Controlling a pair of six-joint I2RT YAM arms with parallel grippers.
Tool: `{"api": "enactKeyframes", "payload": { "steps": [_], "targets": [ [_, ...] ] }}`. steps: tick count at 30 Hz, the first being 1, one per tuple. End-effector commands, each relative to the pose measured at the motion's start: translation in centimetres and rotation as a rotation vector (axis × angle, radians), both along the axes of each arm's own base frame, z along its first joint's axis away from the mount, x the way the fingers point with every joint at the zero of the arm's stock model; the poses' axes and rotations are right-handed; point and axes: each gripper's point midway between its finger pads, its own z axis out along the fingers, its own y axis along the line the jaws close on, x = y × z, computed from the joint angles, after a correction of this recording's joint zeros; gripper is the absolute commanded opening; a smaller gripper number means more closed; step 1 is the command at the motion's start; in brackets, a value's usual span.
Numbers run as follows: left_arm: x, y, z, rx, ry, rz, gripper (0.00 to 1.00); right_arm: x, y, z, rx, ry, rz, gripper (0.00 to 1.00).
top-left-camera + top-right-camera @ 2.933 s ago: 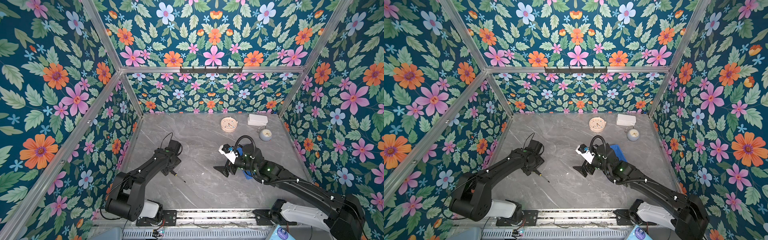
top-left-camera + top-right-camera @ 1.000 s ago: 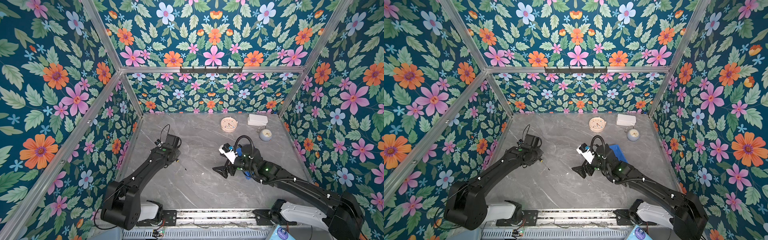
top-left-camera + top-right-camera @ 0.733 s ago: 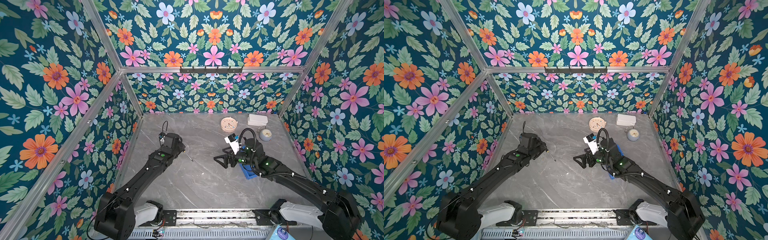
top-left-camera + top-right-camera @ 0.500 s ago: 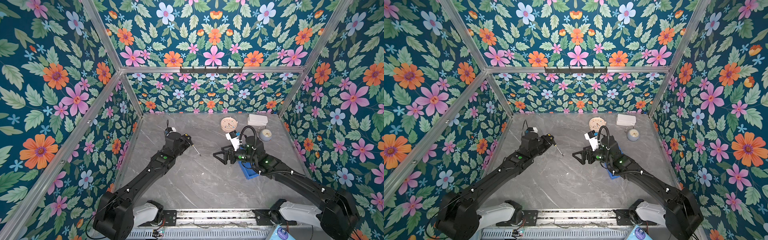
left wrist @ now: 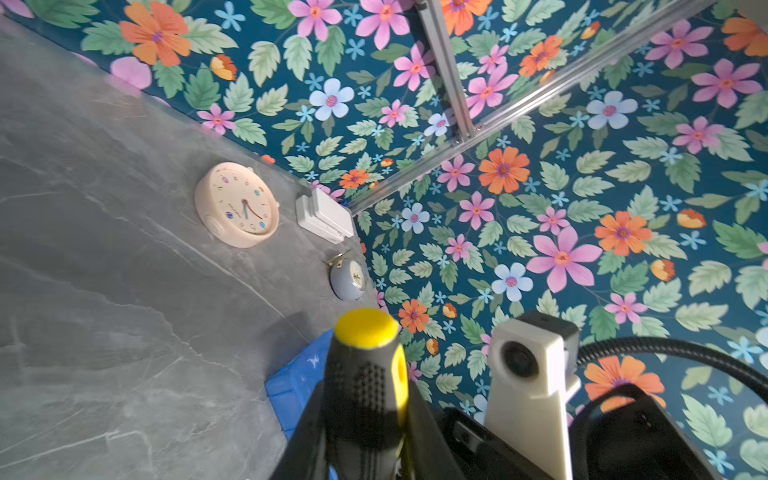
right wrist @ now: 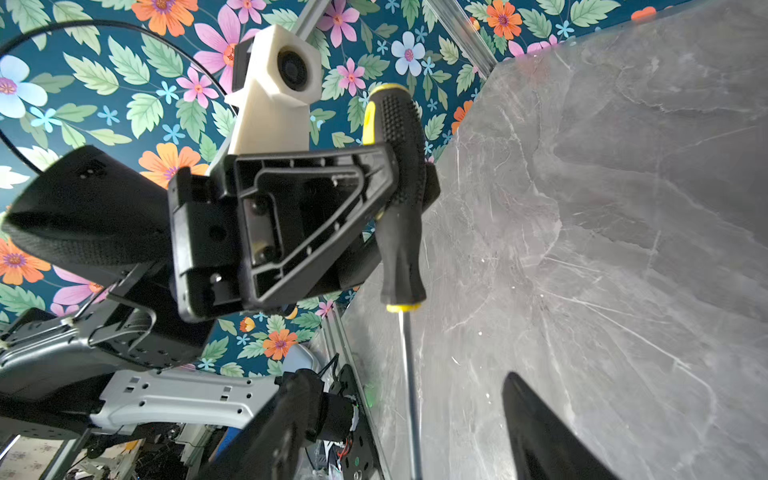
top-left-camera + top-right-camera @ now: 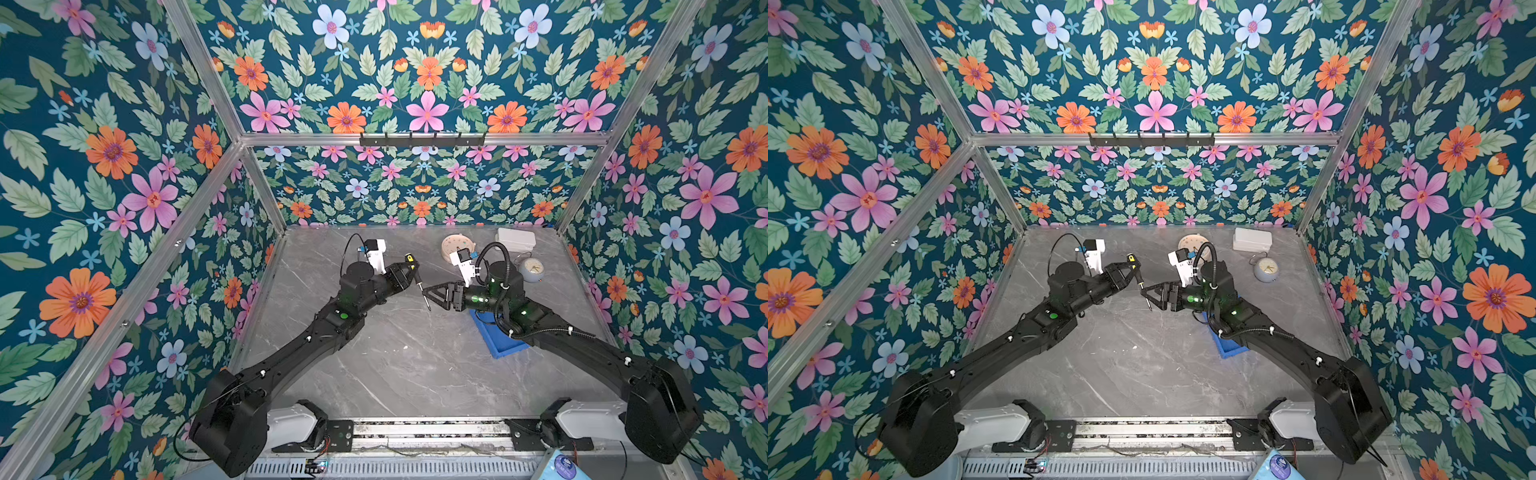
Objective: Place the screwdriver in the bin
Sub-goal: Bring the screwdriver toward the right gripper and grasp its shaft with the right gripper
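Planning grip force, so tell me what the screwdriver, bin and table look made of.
Screwdriver: handle looks like moulded plastic or rubber, matt black with a dimpled grip and yellow ends; shaft is thin bare metal, slightly shiny. Bin: bright blue plastic, smooth, likely rigid. Table: grey marble-patterned with pale veins and soft sheen; stone or printed laminate, cannot tell.

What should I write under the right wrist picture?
Left gripper holds the screwdriver by its handle, shaft inside the open right gripper.
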Motion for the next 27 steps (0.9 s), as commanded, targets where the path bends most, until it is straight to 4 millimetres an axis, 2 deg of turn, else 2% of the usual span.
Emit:
{"api": "enactKeyframes", "payload": {
  "steps": [1,9,16,18,27],
  "targets": [
    [-0.33,-0.65,2.48,-0.044,-0.092,-0.043,0.04,0.06,0.51,1.68,0.069,0.002,0.022,0.61],
    [-0.37,-0.81,2.78,-0.047,-0.099,-0.049,0.04,0.25,0.67,1.35,0.076,0.035,0.031,0.25],
    [-0.57,-0.99,2.86,-0.046,-0.105,-0.066,0.04,-0.01,0.46,1.11,0.071,0.042,0.034,0.10],
    [-0.62,-1.08,2.86,-0.046,-0.106,-0.070,0.05,-0.07,0.38,1.09,0.070,0.042,0.033,0.02],
    [-0.45,-1.29,2.90,-0.041,-0.105,-0.074,0.13,-0.42,-0.01,1.01,0.055,0.029,0.032,0.00]
  ]
}}
